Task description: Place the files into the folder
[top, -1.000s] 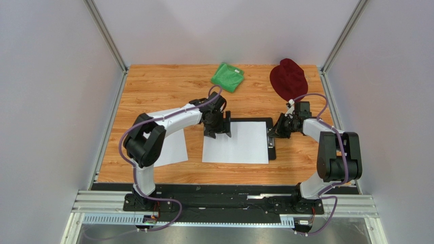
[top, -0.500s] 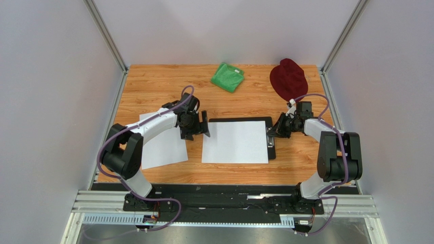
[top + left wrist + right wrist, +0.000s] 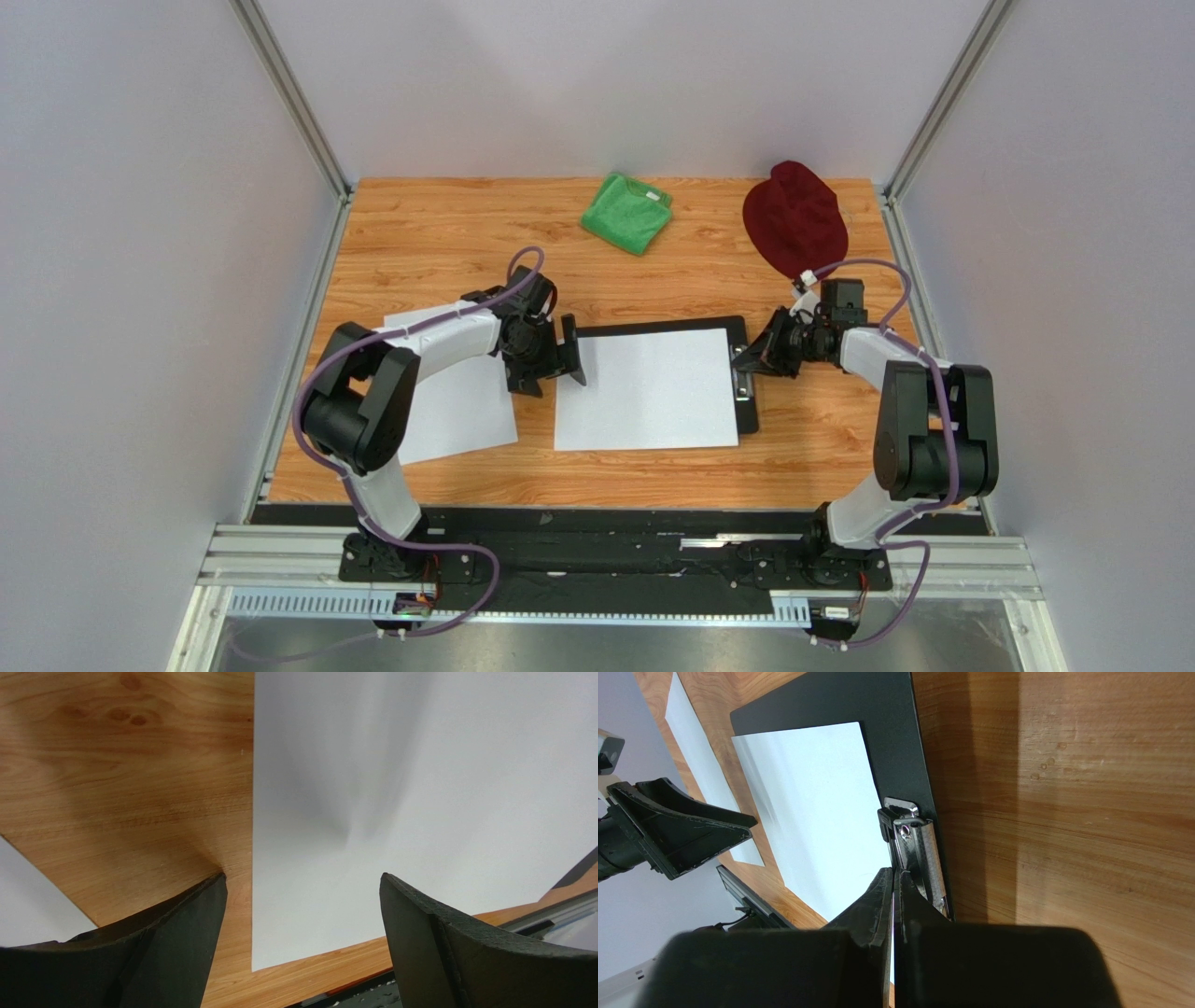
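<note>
The left hand [image 3: 302,880] stands wide open, low over the surface [image 3: 126,777]. Its two fingers straddle the near-side edge of a white sheet [image 3: 421,798] — one finger over bare wood, the other over paper. That sheet stretches away ahead of the hand and lies on the folder [image 3: 659,331], whose black board shows only as a strip along the far side and at the end by the other hand. Just behind this hand, a second sheet [image 3: 456,403] lies flat on the wood, apart from the first.

The right hand [image 3: 893,875] is at the sheet's opposite end, its fingers pressed together with the tips on the silver clip [image 3: 922,855] — whether the clip's tab sits between them I cannot tell. Well beyond both hands lie a green cloth [image 3: 627,212] and a dark red hat [image 3: 794,217].
</note>
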